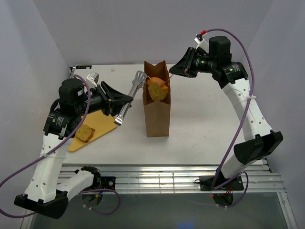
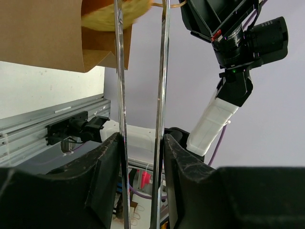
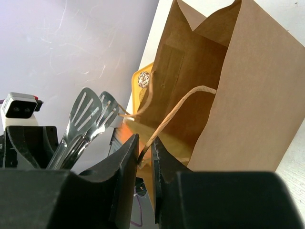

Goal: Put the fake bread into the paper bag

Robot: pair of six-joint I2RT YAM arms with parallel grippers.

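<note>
The brown paper bag point(image 1: 157, 117) stands upright mid-table, mouth open. A golden-brown bread piece point(image 1: 157, 89) is at the bag's mouth, right beside the tips of the metal tongs point(image 1: 135, 88). I cannot tell whether the tongs still touch it. My left gripper point(image 1: 125, 104) is partly open around the tongs point(image 2: 163, 86); the bread point(image 2: 102, 16) shows at the top of the left wrist view. My right gripper point(image 1: 173, 71) is shut on the bag's thin paper handle point(image 3: 183, 105) and holds it up at the bag's point(image 3: 248, 86) far right rim. A second bread slice point(image 1: 85, 132) lies on the yellow tray point(image 1: 102, 125).
The yellow tray lies at the left, under my left arm. A metal rail runs along the table's near edge point(image 1: 167, 174). White walls close in the table on the left, back and right.
</note>
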